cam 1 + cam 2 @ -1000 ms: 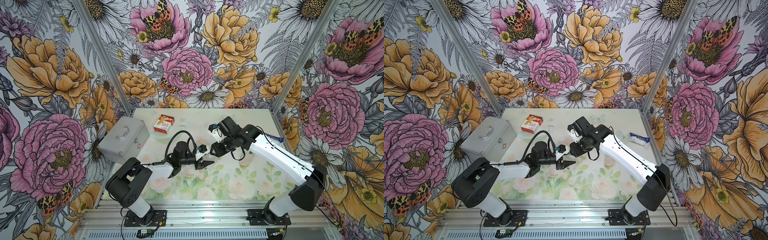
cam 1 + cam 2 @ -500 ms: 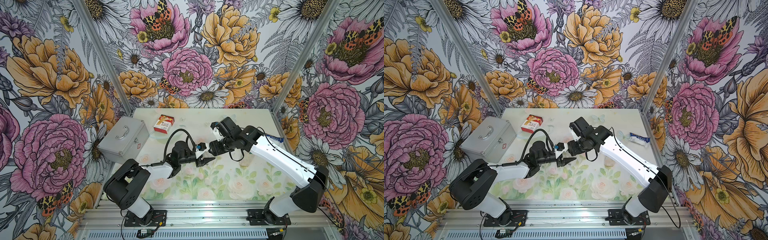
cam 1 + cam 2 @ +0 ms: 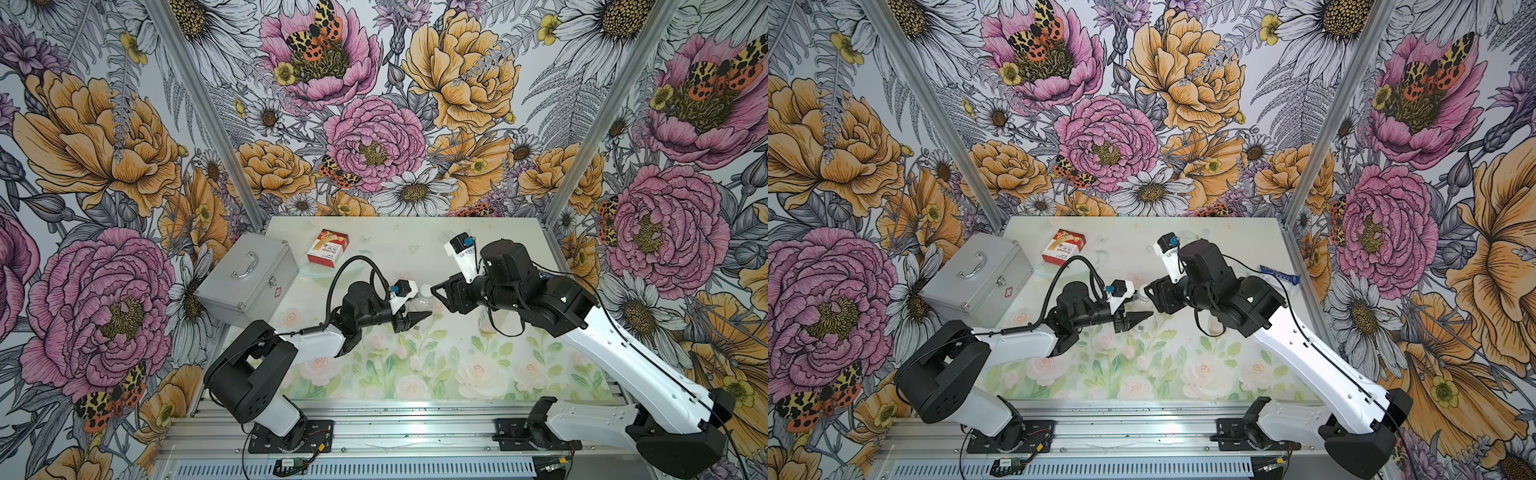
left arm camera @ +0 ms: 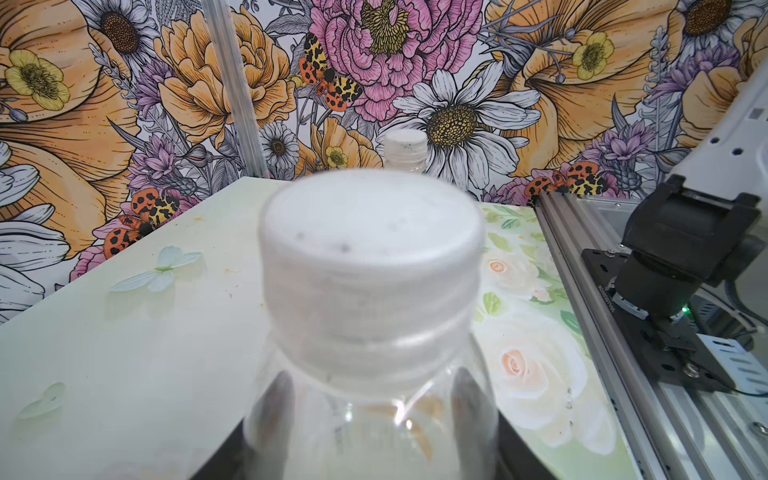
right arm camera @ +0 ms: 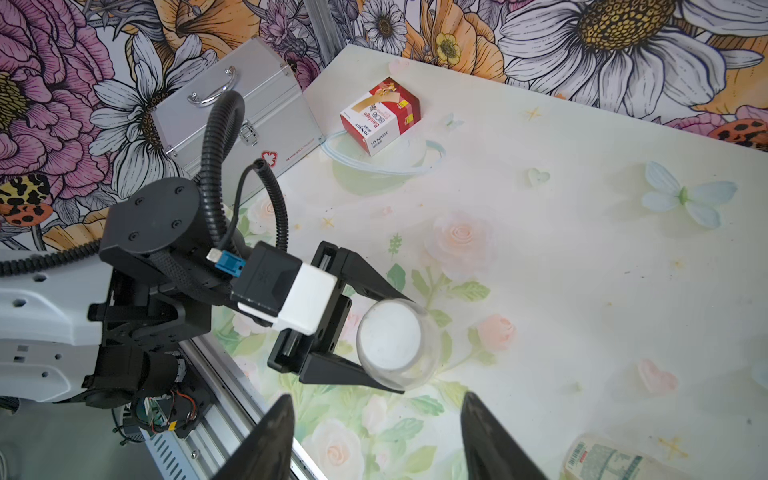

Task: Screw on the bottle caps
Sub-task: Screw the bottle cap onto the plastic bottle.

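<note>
My left gripper [image 3: 415, 318] is shut on a clear bottle [image 5: 428, 361], and its fingers [image 4: 276, 399] show through the plastic in the left wrist view. A white bottle cap [image 5: 390, 334] sits on that bottle's neck and fills the left wrist view [image 4: 372, 232]. My right gripper [image 5: 376, 399] stands open a little off the cap, with nothing between its fingers; in both top views it faces the left gripper [image 3: 1152, 297]. A second bottle [image 4: 405, 149], with a white cap on it, stands further off, partly under the right arm [image 3: 484, 322]. Its label shows in the right wrist view [image 5: 602, 457].
A silver case [image 3: 249, 278] stands at the table's left edge. A red-and-white box [image 3: 328, 247] lies at the back. A blue-and-white packet [image 3: 1279, 274] lies at the right edge. The mounting rail [image 3: 374, 432] runs along the front.
My right gripper has opened, let go of the cap and drawn back slightly from the bottle. The left gripper has kept its hold and barely moved.
</note>
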